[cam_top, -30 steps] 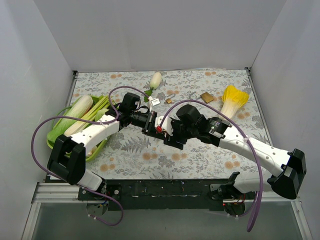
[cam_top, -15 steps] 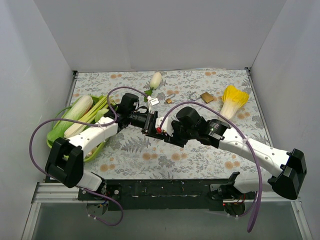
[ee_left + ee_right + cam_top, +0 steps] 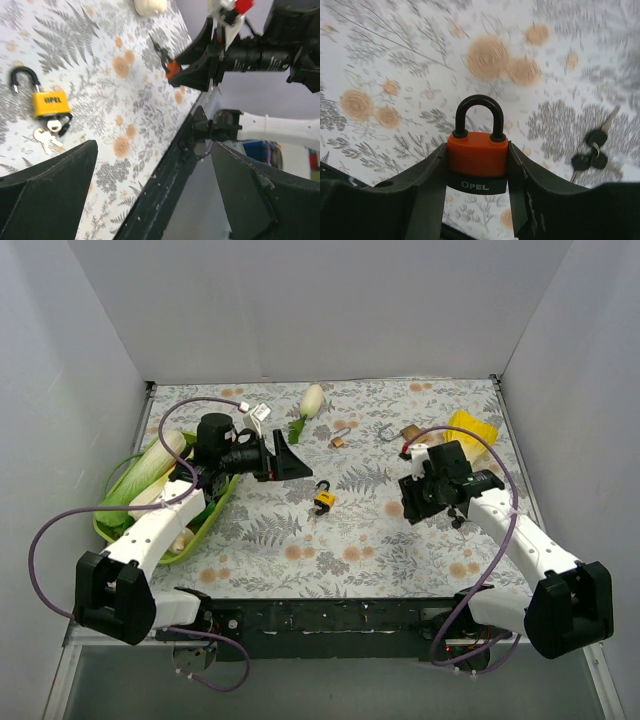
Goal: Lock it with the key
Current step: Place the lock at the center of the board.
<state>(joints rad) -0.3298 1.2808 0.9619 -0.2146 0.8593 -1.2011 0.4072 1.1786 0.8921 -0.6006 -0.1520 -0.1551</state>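
An orange padlock point(image 3: 477, 157) with a black shackle, which is closed, sits upright between the fingers of my right gripper point(image 3: 477, 150), which is shut on its body. In the top view that gripper point(image 3: 412, 502) hovers over the right of the table. A bunch of black-headed keys point(image 3: 591, 157) lies on the cloth to its right. A yellow padlock point(image 3: 323, 498) lies mid-table with a key bunch point(image 3: 46, 137) at its base. My left gripper point(image 3: 283, 455) is open and holds nothing, up and left of the yellow padlock point(image 3: 50, 104).
A green basket point(image 3: 110, 530) of vegetables stands at the left edge. At the back lie a white radish point(image 3: 311, 400), a brass padlock point(image 3: 413, 434) with its shackle open, and a yellow leafy vegetable point(image 3: 470, 433). White walls close three sides.
The two arms, joined at mid-table before, have drawn apart. My left gripper has opened and swung back left; the yellow padlock now lies on the cloth. My right arm moved right with the orange padlock.
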